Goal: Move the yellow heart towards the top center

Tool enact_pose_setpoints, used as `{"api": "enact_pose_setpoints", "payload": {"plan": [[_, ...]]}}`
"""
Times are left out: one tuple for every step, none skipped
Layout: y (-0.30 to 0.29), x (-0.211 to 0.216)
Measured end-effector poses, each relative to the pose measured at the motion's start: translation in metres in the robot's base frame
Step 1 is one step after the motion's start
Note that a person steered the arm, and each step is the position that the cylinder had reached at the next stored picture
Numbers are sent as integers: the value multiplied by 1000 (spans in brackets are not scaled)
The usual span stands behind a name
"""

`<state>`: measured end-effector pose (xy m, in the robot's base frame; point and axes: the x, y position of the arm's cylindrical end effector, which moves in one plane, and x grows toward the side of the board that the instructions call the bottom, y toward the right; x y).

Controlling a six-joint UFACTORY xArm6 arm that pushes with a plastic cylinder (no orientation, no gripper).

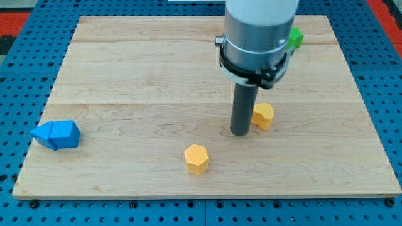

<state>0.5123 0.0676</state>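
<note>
Item: yellow heart, right of the table centre, touching my tip on its right side. I carry no claw, only the rod. Method: bring the tip round beneath the heart, press squarely at its lower edge, and steer up-left, away from the green block.
</note>
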Motion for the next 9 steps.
{"api": "enact_pose_setpoints", "payload": {"plan": [[53, -44], [109, -89], [139, -118], [84, -154], [132, -129], [136, -101], [55, -105], [24, -164], [22, -185]]}}
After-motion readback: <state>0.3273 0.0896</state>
